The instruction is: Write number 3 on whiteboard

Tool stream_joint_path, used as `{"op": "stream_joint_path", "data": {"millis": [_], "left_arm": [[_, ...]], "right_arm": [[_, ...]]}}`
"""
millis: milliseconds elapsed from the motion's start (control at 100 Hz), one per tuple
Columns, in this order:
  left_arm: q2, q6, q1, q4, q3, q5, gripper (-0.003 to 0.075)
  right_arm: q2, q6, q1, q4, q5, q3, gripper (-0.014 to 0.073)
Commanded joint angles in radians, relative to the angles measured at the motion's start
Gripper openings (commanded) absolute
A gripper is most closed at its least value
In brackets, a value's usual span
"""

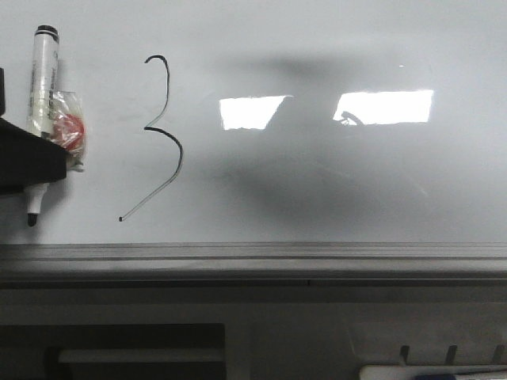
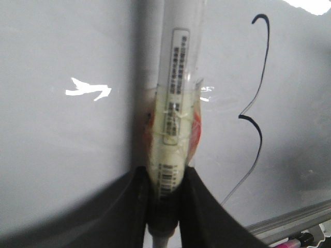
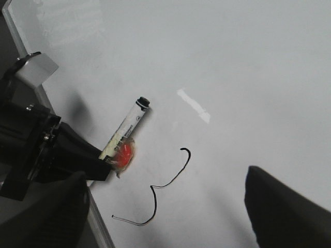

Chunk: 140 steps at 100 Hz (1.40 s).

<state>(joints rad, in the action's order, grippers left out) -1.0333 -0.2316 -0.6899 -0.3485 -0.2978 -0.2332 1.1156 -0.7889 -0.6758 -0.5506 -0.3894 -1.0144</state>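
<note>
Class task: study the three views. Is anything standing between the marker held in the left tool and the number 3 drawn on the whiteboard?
Nothing visible does. The left tool grips the marker to the left of the number 3, and only bare whiteboard lies between them. The tape wrapped on the marker is part of the held pen, not an obstacle.

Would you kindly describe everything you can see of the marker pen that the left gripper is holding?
The marker pen has a white barrel with a printed label, a black end cap and a black writing tip. Crinkled clear tape with a red patch wraps its middle. The left gripper is shut on it, its black fingers clamping the barrel near the tip end. It lies along the whiteboard, left of the number 3, tip toward the board's near edge; tip contact is unclear.
</note>
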Motion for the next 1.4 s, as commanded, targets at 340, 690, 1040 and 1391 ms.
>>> {"op": "stream_joint_path", "data": {"millis": [340,690,1040,1391], "left_arm": [[0.015,-0.003,0.050,0.000,-0.022,-0.013,-0.0021],[0.072,-0.003,0.128,0.079,-0.024,0.103,-0.0021],[0.072,-0.003,0.128,0.126,-0.034,0.086,0.0009],[0.072,-0.007,0.119,0.063,-0.034,0.045,0.0167]], "right_arm": [[-0.024,0.000,0.006,-0.022,0.035,-0.031,0.0545],[-0.024,0.000,0.006,-0.022,0.034,-0.031,0.0545],[-0.024,0.000,0.006,-0.024,0.013,-0.031,0.0545],[-0.024,0.000,0.006,-0.024,0.011,-0.031,0.0545]]}}
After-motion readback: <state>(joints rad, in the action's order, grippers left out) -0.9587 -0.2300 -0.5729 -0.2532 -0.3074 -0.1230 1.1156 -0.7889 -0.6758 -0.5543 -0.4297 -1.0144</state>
